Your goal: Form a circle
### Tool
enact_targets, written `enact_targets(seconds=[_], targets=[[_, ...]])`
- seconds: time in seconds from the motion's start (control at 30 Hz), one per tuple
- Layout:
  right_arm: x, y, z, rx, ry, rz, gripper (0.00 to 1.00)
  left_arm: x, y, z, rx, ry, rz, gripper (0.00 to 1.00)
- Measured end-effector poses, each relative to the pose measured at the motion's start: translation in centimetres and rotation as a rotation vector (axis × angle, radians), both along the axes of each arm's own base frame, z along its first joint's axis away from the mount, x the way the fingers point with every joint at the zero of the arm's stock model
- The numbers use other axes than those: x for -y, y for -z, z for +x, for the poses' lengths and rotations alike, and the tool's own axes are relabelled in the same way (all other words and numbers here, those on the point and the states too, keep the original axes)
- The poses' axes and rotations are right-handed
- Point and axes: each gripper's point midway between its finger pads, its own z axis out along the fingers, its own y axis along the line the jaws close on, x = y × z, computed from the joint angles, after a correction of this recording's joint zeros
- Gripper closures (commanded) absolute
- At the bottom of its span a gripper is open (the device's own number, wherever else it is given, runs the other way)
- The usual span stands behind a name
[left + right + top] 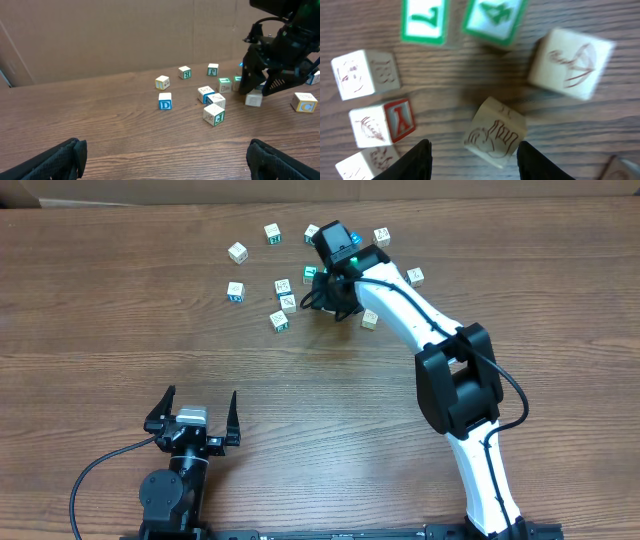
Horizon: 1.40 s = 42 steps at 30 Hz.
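Observation:
Several small whitish letter cubes (279, 320) lie in a loose, irregular scatter at the far middle of the table, not in a clear circle. My right gripper (320, 292) hangs low over this group. In the right wrist view its fingers (422, 160) stand apart on either side of a tilted cube with a brown drawing (495, 131). That cube sits close to the right finger, with a gap on the left, so the right gripper (475, 146) is open around it. My left gripper (200, 402) rests wide open near the front edge, with nothing between its fingers (60, 157).
More cubes lie round the right gripper: a blue D cube (165, 101), a red-faced cube (382, 122) and green-faced ones (424, 20). A C cube (305, 102) lies to the right. A cardboard wall (125, 35) stands behind the table.

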Motion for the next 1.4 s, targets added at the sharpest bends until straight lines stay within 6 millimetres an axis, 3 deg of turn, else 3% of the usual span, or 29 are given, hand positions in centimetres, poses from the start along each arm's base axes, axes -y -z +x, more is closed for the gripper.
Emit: enact_targets(seconds=[0.53, 0.8, 1.1, 1.2, 1.3, 1.4], targets=[[0.6, -0.3, 1.0, 0.061, 0.023, -0.057, 0.47, 0.0, 0.0, 0.0, 0.0, 0.0, 0.0, 0.0], [2.0, 0.2, -0.3, 0.002, 0.053, -0.108, 0.41, 0.0, 0.0, 0.0, 0.0, 0.0, 0.0, 0.0], [4.7, -4.9, 0.2, 0.035, 0.112, -0.104, 0.42, 0.0, 0.0, 0.0, 0.0, 0.0, 0.0, 0.01], [5.5, -5.3, -0.4, 0.013, 0.118, -0.119, 0.41, 0.0, 0.0, 0.0, 0.0, 0.0, 0.0, 0.0], [6.4, -4.6, -2.4, -0.07, 0.125, -0.162, 0.43, 0.0, 0.0, 0.0, 0.0, 0.0, 0.0, 0.0], [7.6, -3.8, -5.0, -0.176, 0.148, -0.212, 0.56, 0.0, 0.0, 0.0, 0.0, 0.0, 0.0, 0.0]])
